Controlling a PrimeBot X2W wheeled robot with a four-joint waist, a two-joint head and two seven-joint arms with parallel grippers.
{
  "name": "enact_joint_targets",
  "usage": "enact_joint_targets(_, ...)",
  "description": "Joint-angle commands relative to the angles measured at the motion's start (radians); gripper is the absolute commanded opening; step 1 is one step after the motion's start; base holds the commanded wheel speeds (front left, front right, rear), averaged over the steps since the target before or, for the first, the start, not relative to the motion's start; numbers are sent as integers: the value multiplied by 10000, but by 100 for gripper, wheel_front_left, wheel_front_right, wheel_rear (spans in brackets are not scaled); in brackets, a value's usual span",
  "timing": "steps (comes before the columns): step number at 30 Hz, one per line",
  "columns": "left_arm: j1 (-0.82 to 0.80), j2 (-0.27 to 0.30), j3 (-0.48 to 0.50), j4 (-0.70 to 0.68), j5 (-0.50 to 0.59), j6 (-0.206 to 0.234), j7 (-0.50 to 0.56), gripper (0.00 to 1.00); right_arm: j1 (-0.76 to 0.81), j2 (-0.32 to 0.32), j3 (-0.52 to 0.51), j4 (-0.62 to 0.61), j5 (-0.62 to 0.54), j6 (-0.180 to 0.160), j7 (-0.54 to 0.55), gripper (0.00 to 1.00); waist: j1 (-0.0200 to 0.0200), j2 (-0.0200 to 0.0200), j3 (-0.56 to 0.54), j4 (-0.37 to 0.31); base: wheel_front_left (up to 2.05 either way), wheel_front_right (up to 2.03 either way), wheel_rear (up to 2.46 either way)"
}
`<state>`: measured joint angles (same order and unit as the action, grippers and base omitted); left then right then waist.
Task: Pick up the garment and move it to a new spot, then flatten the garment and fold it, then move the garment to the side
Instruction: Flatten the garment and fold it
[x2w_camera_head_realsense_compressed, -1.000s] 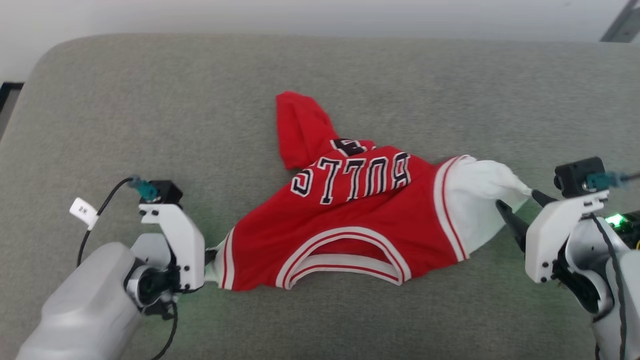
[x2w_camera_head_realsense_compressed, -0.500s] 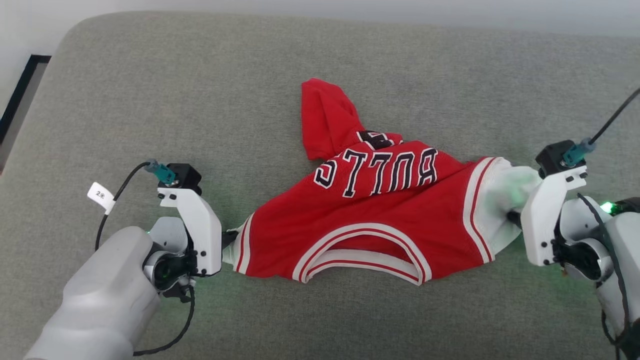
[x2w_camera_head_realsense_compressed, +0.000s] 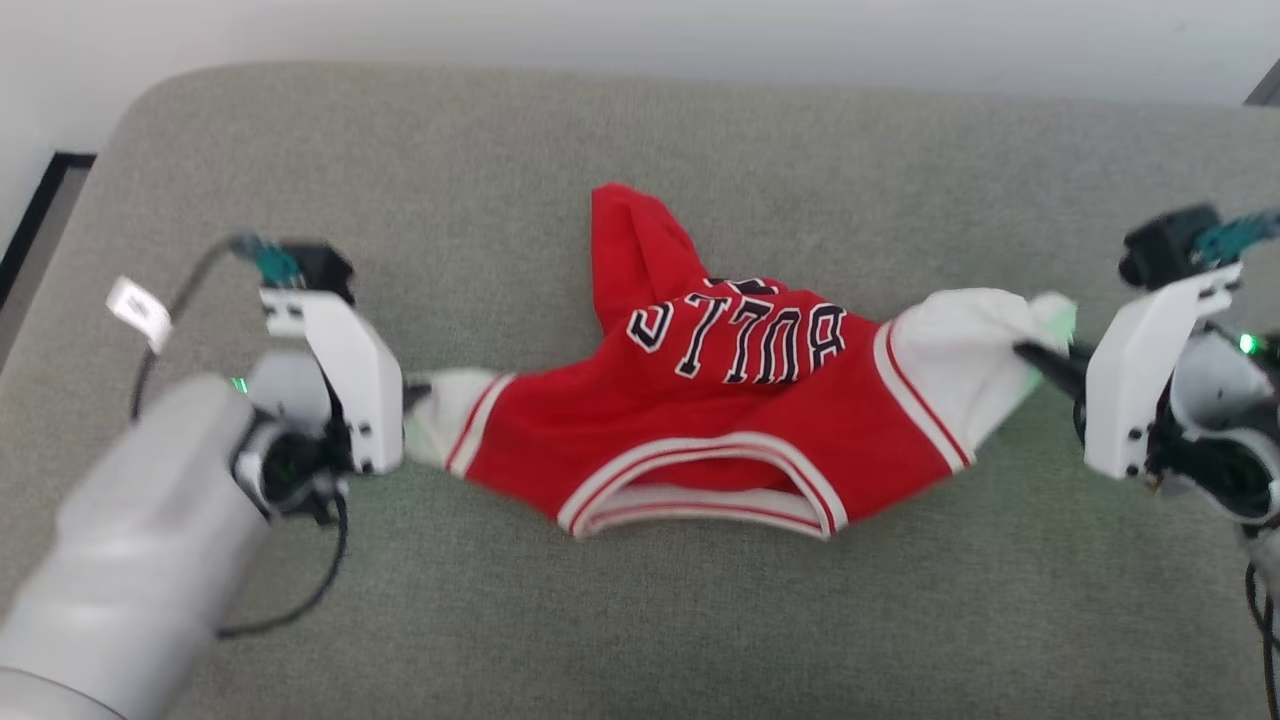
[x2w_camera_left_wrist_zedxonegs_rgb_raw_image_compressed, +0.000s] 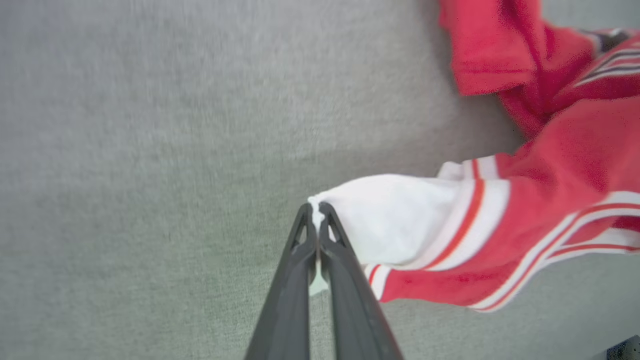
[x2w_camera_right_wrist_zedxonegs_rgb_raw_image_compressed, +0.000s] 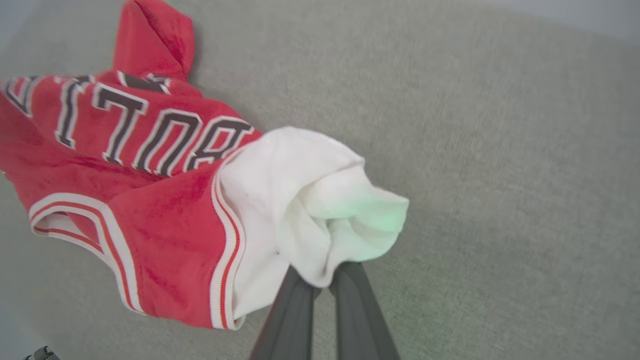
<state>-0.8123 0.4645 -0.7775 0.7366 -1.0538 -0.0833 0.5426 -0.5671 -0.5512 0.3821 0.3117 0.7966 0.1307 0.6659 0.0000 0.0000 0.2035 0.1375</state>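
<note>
Sleeves drawn wider, garment (x2w_camera_head_realsense_compressed: 720, 440) stretching out!
Left gripper (x2w_camera_head_realsense_compressed: 415, 392) and right gripper (x2w_camera_head_realsense_compressed: 1035, 355) have pulled outward, so the garment spans the grey cushion (x2w_camera_head_realsense_compressed: 640, 130) between them, lettering up, far red flap crumpled: flattening looks underway, not finished. Left wrist view shows its fingers (x2w_camera_left_wrist_zedxonegs_rgb_raw_image_compressed: 300, 280) closed tight on a sliver of white cuff; right wrist view shows its fingers (x2w_camera_right_wrist_zedxonegs_rgb_raw_image_compressed: 292, 320) clamped under a bunched white sleeve, tips buried in cloth.

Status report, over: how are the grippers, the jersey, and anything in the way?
Left gripper and right gripper each shut on a white sleeve. Jersey stretched between them over the cushion, far part crumpled. No obstacle seen.
</note>
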Motion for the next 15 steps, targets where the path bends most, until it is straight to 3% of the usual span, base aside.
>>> enact_joint_targets(1,-329,193,74,-424,78,133,147,0,-146,-92,-127,-337,182,0,-101,0,0,0,-288,-75,0,0,0)
enact_joint_targets(9,-1381,1247,503,-2669,68,942,1144,0,-802,-232,-697,-1636,699,0,-94,0,0,0,-1221,-268,0,0,0)
enact_joint_targets(15,-2041,1600,781,-3519,92,1342,1514,0,-1442,-83,-1016,-1910,722,0,-48,0,0,0,-1838,-409,0,0,0)
